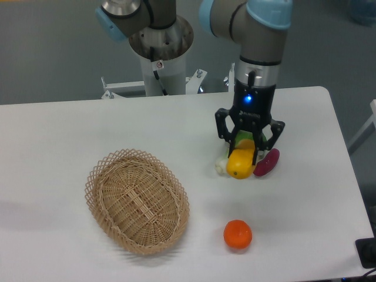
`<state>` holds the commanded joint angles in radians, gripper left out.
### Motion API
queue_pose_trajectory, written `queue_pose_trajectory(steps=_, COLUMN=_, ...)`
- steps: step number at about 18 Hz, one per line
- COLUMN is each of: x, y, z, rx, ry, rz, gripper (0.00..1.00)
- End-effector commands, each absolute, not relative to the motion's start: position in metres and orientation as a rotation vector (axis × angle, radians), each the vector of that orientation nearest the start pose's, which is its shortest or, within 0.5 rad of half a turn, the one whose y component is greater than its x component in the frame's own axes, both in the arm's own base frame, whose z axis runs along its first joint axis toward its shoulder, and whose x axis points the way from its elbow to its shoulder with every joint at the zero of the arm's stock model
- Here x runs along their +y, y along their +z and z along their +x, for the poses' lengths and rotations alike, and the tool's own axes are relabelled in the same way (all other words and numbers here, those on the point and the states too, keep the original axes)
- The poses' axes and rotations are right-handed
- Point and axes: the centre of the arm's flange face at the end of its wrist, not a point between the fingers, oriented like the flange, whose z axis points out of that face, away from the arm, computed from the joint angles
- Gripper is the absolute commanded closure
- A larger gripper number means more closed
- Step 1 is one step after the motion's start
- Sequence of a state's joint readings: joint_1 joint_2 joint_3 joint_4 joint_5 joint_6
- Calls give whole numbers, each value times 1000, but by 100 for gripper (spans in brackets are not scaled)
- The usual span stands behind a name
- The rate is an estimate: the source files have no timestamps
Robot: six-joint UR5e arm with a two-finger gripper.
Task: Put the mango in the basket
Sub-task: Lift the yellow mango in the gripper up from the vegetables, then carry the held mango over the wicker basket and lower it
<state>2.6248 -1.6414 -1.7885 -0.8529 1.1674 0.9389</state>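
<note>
The mango (239, 164), a smooth yellow-orange oblong fruit, is over the table's right middle, between the fingers of my gripper (243, 155). The gripper points down at a slant and its fingers press on the mango's two sides, so it is shut on the fruit. The mango is well above the table surface. The basket (110, 205), an oval tan wicker one with a lattice rim, stands empty at the front left, well apart from the gripper.
A purple-red oblong vegetable (268, 162) is seen right beside the mango. A green vegetable with a white end is seen behind the mango and to its left. A round orange (237, 234) lies near the front edge. The robot base (160, 59) stands behind the table.
</note>
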Motion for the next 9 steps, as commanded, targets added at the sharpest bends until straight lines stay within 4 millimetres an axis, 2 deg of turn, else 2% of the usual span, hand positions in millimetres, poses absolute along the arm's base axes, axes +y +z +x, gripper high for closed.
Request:
queue_pose_trajectory(steps=4, x=448, y=424, z=-344, rx=-89, ry=133, rz=-2595, gripper=53)
queue_pose_trajectory(steps=9, x=502, y=378, z=-295, rx=-165, ry=146, rz=-2757, gripper=53)
